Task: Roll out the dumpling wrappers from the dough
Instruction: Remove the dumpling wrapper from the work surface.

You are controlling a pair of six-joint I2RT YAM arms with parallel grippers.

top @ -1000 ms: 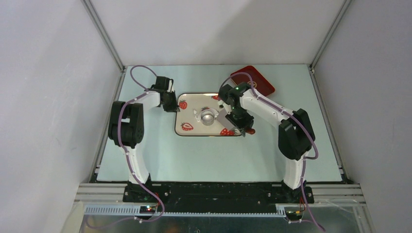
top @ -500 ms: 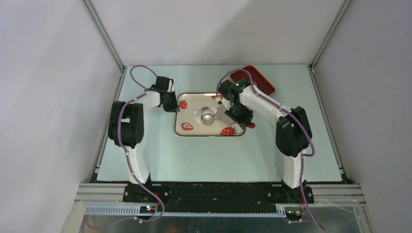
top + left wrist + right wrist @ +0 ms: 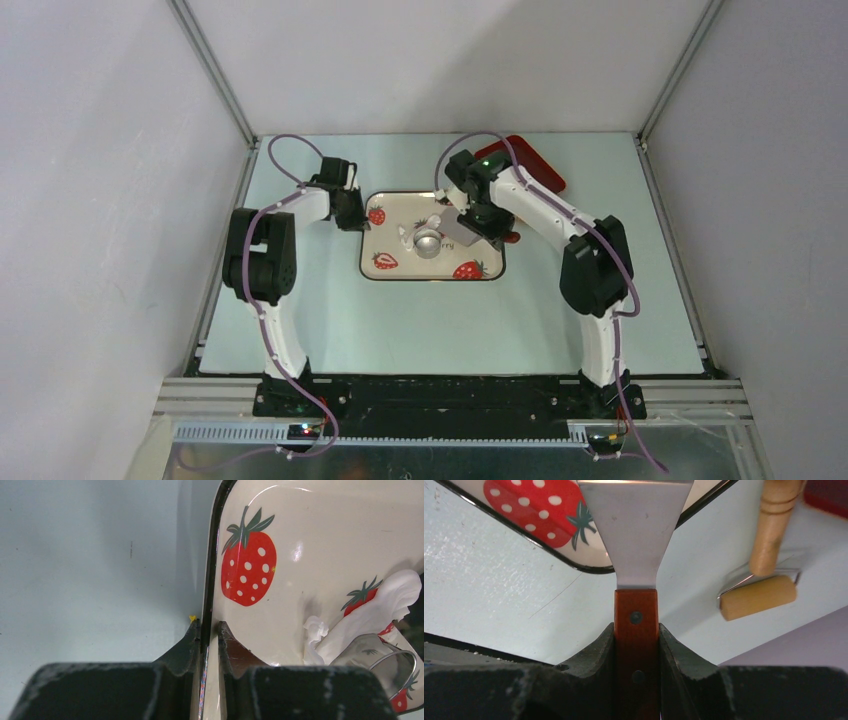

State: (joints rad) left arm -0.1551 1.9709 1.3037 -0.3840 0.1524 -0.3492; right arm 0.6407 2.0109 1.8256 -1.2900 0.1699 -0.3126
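No rolled wrappers anywhere in sight: the dough (image 3: 372, 612) is a ragged white lump on the strawberry tray (image 3: 280, 525), pressed up against the small silvery cup (image 3: 387, 662), and the wooden roller (image 3: 758, 597) lies on the table (image 3: 499, 580) off the tray, so I'd say the rolling is all to come. Over to the left gripper (image 3: 206, 630), jaws nearly closed, pinching the tray's black rim. And the right gripper (image 3: 636, 630), narrowly parted, is clamped on the red-brown handle of a scraper (image 3: 636, 535), blade reaching over the tray's edge
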